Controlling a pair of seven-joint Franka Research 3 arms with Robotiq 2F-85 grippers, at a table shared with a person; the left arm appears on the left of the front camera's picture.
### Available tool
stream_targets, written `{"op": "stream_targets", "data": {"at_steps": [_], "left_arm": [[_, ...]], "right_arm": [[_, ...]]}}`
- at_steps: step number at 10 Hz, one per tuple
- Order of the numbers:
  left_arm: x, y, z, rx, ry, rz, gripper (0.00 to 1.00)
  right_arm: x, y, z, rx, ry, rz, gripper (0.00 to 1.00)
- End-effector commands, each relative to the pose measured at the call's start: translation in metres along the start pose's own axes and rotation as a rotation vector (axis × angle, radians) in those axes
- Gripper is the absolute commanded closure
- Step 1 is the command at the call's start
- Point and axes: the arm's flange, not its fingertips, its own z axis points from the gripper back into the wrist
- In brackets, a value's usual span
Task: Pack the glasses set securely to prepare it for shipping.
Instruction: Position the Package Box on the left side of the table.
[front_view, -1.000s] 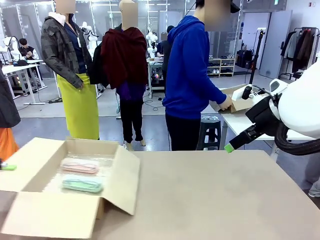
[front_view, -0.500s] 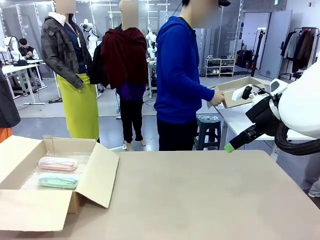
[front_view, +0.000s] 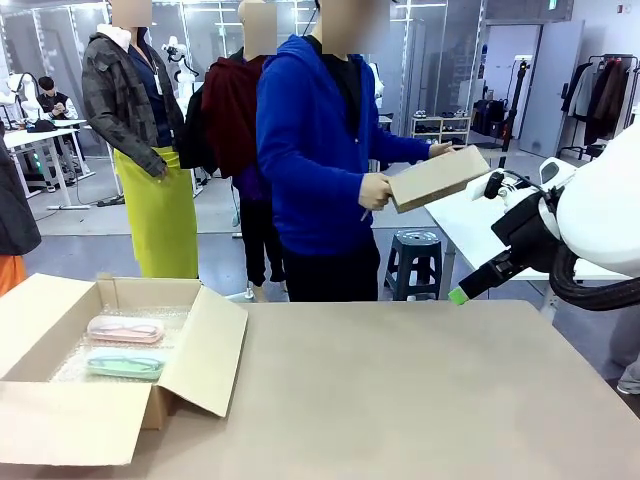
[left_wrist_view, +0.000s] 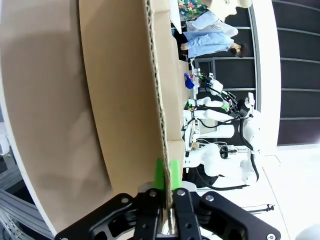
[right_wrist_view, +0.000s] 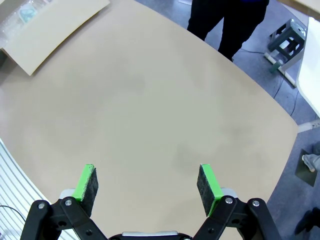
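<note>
The glasses set lies inside the open brown cardboard box (front_view: 60, 425) at the table's left, on bubble wrap. The pale pink case (front_view: 125, 329) is farther back and the mint green case (front_view: 125, 363) is nearer me. In the left wrist view my left gripper (left_wrist_view: 167, 175) pinches the edge of one box flap (left_wrist_view: 125, 100) between its green pads. My right gripper (front_view: 462, 293) hangs above the table's far right edge. Its jaws are open and empty in the right wrist view (right_wrist_view: 146, 182), over bare tabletop.
A person in a blue hoodie stands at the far side, holding a flat cardboard box (front_view: 438, 178) in both hands. A stool (front_view: 418, 262) stands behind the table. The box's right flap (front_view: 212, 350) leans out over the tabletop (front_view: 420, 400).
The open box has slid to the left, then settled. The person has turned from the side table toward this table, carrying the flat cardboard box. My right arm has not moved.
</note>
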Motion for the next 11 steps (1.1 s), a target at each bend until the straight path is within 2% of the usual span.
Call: {"op": "stream_targets", "data": {"at_steps": [1, 2, 3, 4, 5, 6, 7, 8, 9, 11], "left_arm": [[0.008, -0.018, 0.009, 0.140, -0.061, -0.019, 0.52], [0.013, -0.038, 0.014, 0.262, -0.070, -0.073, 0.08], [0.020, -0.068, 0.021, 0.392, -0.064, -0.173, 0.14], [0.027, -0.107, 0.026, 0.551, -0.077, -0.304, 0.00], [0.033, -0.158, 0.018, 0.538, -0.022, -0.431, 0.00], [0.029, -0.204, -0.004, 0.577, 0.006, -0.535, 0.00], [0.019, -0.235, -0.034, 0.648, 0.104, -0.635, 0.00], [0.009, -0.258, -0.065, 0.737, 0.146, -0.715, 0.00], [-0.015, -0.279, -0.107, 0.712, 0.218, -0.782, 0.00], [-0.062, -0.307, -0.185, 0.670, 0.332, -0.999, 0.00]], "right_arm": [[0.001, 0.004, -0.001, -0.007, -0.008, -0.014, 0.00], [0.001, 0.004, -0.001, -0.007, -0.008, -0.014, 0.00], [0.001, 0.004, -0.001, -0.007, -0.008, -0.014, 0.00], [0.001, 0.004, -0.001, -0.007, -0.008, -0.014, 0.00], [0.001, 0.004, -0.001, -0.007, -0.008, -0.014, 0.00], [0.001, 0.004, -0.001, -0.007, -0.008, -0.014, 0.00], [0.001, 0.004, -0.001, -0.007, -0.008, -0.014, 0.00], [0.001, 0.004, -0.001, -0.007, -0.008, -0.014, 0.00], [0.001, 0.004, -0.001, -0.007, -0.008, -0.014, 0.00], [0.001, 0.004, -0.001, -0.007, -0.008, -0.014, 0.00]]}}
